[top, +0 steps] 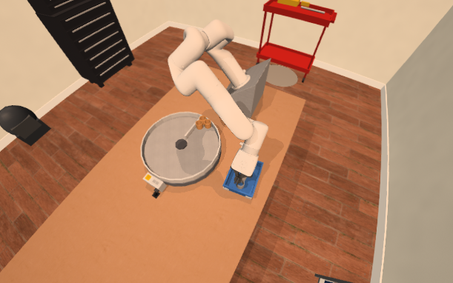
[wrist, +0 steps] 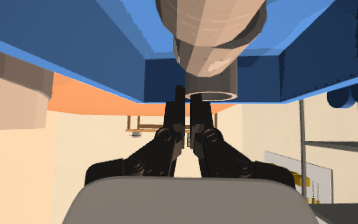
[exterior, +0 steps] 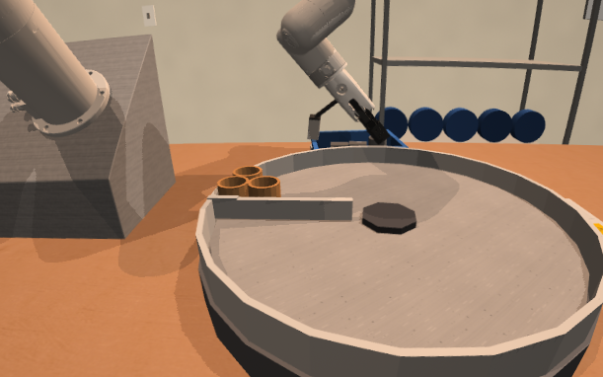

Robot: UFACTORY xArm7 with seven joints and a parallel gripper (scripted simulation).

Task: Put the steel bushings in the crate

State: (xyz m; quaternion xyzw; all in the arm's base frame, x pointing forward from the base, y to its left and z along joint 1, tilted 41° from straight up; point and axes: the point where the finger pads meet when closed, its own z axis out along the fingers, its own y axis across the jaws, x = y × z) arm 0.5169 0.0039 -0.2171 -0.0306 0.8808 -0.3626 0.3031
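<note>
My gripper [top: 238, 180] [exterior: 382, 140] [wrist: 187, 99] is shut on the wall of a grey steel bushing [top: 241, 185] [wrist: 226, 84], low in the blue crate [top: 259, 170] [exterior: 345, 136] [wrist: 80, 47]. In the wrist view, pale cylindrical steel bushings [wrist: 220, 22] in the crate partly hide the held one; their exact number is unclear. The turning table [top: 160, 152] [exterior: 435, 281] carries three orange-brown bushings [top: 199, 125] [exterior: 264, 188] grouped beside its guide bar. No steel bushing shows on it.
The guide bar [top: 190, 130] [exterior: 287, 209] reaches from the turning table's rim toward its dark hub [top: 181, 144] [exterior: 389, 217]. The crate walls stand close around the fingers. The grey arm pedestal [top: 247, 96] [exterior: 65, 173] stands behind. A small control box [top: 154, 181] sits at the turning table's rim.
</note>
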